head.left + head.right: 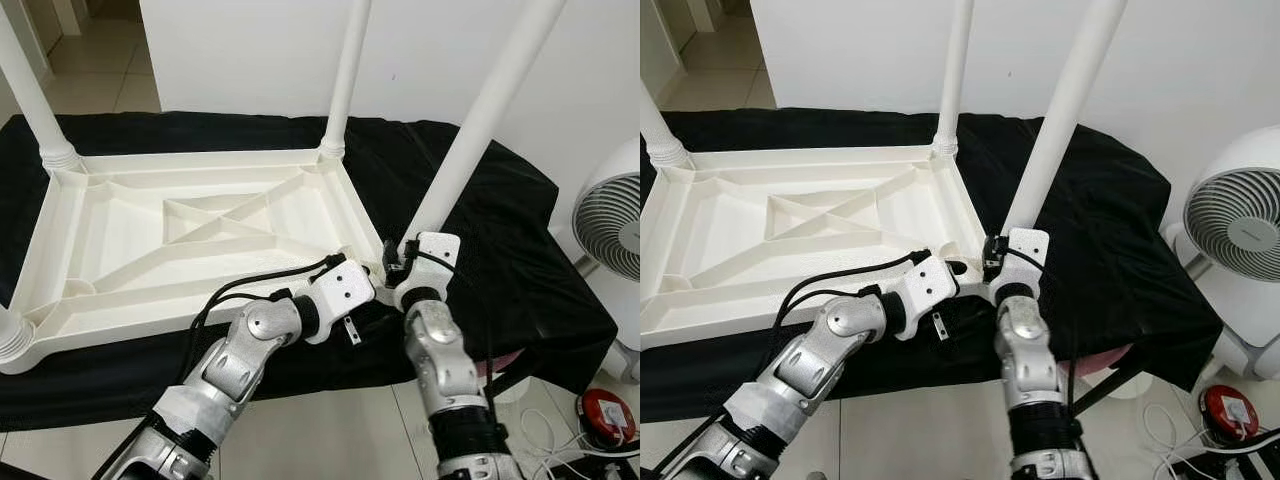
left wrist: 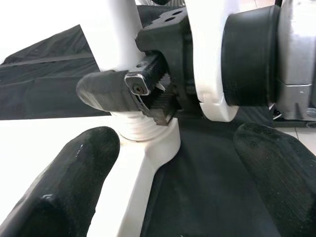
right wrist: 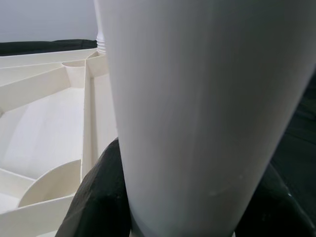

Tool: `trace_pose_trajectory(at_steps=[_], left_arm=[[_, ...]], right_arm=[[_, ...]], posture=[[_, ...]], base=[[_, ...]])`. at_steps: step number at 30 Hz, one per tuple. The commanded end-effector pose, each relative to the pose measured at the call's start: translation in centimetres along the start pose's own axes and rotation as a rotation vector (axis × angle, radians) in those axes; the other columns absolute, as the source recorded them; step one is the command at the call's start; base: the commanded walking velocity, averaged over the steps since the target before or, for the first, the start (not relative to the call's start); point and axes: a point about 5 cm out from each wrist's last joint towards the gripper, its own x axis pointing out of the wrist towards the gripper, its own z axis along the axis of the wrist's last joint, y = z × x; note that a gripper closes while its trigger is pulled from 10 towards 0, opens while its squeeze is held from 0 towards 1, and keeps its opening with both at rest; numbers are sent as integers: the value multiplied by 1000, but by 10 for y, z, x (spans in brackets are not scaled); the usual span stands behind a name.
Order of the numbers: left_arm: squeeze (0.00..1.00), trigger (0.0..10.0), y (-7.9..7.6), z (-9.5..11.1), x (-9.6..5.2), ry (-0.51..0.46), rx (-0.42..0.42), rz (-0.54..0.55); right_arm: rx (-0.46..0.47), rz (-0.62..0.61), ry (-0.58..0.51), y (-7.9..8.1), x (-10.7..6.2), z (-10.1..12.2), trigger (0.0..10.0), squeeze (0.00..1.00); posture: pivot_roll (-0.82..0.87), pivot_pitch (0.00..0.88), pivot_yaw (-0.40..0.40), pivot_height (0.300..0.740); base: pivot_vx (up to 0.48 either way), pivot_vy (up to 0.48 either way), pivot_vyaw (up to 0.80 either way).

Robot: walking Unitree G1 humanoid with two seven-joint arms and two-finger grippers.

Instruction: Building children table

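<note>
Left wrist view, right gripper [image 2: 148, 94] jaws clamping table leg [image 2: 123, 54]

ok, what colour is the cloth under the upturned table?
Black. The cloth shows best in the left eye view, spread under the white table.

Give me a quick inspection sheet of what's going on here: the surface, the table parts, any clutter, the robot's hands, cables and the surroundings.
Surface: black cloth draped over a low support.
Job's things: white plastic tabletop lies upside down, ribs showing; legs stand up at its corners. The near-right leg leans outward at its socket.
Clutter: nothing seen on the cloth.
Grippers: right gripper is shut on the near-right leg's base; left gripper is open beside that corner, touching nothing.
Cables: black cable loops along the left arm; white cords lie on the floor.
Surroundings: white wall, tiled floor, white fan, red round object.
</note>
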Motion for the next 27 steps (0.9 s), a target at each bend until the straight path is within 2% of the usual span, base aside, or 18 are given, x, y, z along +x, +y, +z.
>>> trace_pose_trajectory(at_steps=[1,2,3,4,5,6,10,11,15,16,19,20,21,23,26,27], left_arm=[[0,10000,1,-2,1,9,15,15],[0,10000,1,-2,1,9,15,15],[0,10000,1,-1,2,8,16,14],[0,10000,1,-1,2,7,18,13],[0,10000,1,-1,2,7,18,13],[0,10000,2,-1,2,6,22,14],[0,10000,3,-1,3,5,23,14],[0,10000,2,-1,2,5,26,15],[0,10000,2,-2,1,6,26,16],[0,10000,2,-2,1,7,25,17],[0,10000,2,-3,1,8,24,18],[0,10000,1,-3,0,9,22,19],[0,10000,1,-3,0,9,22,19],[0,10000,0,-4,1,11,21,14],[0,10000,0,-4,1,11,21,14],[0,10000,0,-4,1,10,20,10]], right_arm=[[23,14,63,6,-5,-13,10000,0],[23,14,63,6,-5,-13,10000,0],[18,13,59,3,-4,-11,10000,220],[27,16,55,2,-4,-9,10000,1000],[27,16,55,2,-4,-9,10000,1000],[45,66,38,4,-4,-6,10000,1000],[49,71,38,7,-6,-4,10000,1000],[50,145,43,5,-5,-3,10000,1000],[35,214,48,1,-6,-3,10000,1000],[12,263,50,-3,-6,-4,10000,729],[-5,298,53,-6,-6,-5,10000,729],[-45,355,45,-16,-6,-5,10000,0],[-45,355,45,-16,-6,-5,10000,0],[-137,446,39,-30,-4,-7,10000,0],[-137,446,39,-30,-4,-7,10000,0],[-160,496,38,-35,-3,-7,10000,0]], posture=[[-72,0,-74,740],[-72,0,-74,740],[-71,0,-74,740],[-69,0,-74,740],[-69,0,-74,740],[-68,0,-75,740],[-68,0,-75,740],[-62,0,-78,740],[-56,0,-84,740],[-54,0,-86,740],[-54,0,-86,740],[-53,0,-87,740],[-53,0,-87,740],[-60,0,-86,740],[-60,0,-86,740],[-64,0,-85,740]], base=[[0,0,0],[0,0,0],[0,0,0],[0,0,0],[0,0,0],[0,0,0],[0,0,0],[0,0,0],[0,0,0],[0,0,0],[0,0,0],[0,0,0],[0,0,0],[0,0,0],[0,0,0],[0,0,0]])
